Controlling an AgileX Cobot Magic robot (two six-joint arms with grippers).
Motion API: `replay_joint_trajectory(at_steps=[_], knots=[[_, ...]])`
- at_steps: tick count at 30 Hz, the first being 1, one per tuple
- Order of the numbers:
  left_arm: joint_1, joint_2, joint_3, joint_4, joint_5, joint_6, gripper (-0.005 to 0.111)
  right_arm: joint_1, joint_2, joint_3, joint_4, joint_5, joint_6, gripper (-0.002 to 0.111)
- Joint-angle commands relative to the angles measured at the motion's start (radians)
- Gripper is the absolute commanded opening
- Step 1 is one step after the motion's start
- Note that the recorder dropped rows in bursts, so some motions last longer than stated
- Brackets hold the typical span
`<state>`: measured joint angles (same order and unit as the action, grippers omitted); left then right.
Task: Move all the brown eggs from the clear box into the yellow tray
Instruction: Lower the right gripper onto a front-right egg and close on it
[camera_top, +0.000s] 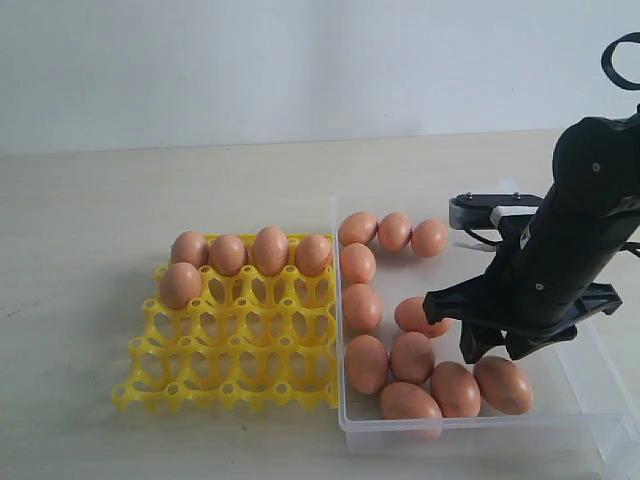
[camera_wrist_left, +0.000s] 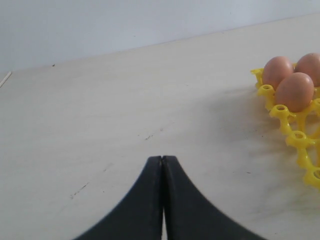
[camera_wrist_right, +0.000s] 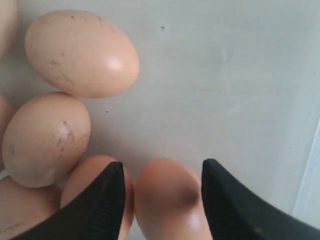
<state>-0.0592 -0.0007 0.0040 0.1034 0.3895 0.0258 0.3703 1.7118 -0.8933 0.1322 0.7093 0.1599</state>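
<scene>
The yellow tray (camera_top: 230, 352) holds several brown eggs (camera_top: 270, 250) along its far row and one in the left cup of the row nearer to me. The clear box (camera_top: 342, 425) to its right contains several more brown eggs (camera_top: 412, 357). My right gripper (camera_top: 495, 352) hangs inside the box, open, its fingers (camera_wrist_right: 100, 205) still above and behind one egg (camera_wrist_right: 167, 200). That egg (camera_top: 503, 385) is the rightmost one near the front wall. My left gripper (camera_wrist_left: 162, 159) is shut and empty over bare table, left of the tray's corner (camera_wrist_left: 295, 137).
The box's right part (camera_top: 590, 400) has bare floor. Neighbouring eggs (camera_wrist_right: 47, 137) lie close beside the egg near my right gripper, one touching it behind a finger. The pale tabletop (camera_top: 100, 220) stretches left of and behind the tray.
</scene>
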Motion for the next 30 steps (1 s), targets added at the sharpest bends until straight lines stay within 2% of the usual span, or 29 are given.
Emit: replay_joint_trajectory(at_steps=[1,11,30], knots=[[0.002,0.001,-0.004,-0.002,-0.009,-0.003,0.0,-0.005,-0.053,0.004,-0.04,0.037,-0.002,0.047],[0.002,0.001,-0.004,-0.002,-0.009,-0.003,0.0,-0.005,-0.089,0.026,-0.082,0.063,-0.036,0.047],[0.002,0.001,-0.004,-0.002,-0.009,-0.003,0.0,0.002,-0.093,0.102,-0.033,-0.034,-0.036,0.047]])
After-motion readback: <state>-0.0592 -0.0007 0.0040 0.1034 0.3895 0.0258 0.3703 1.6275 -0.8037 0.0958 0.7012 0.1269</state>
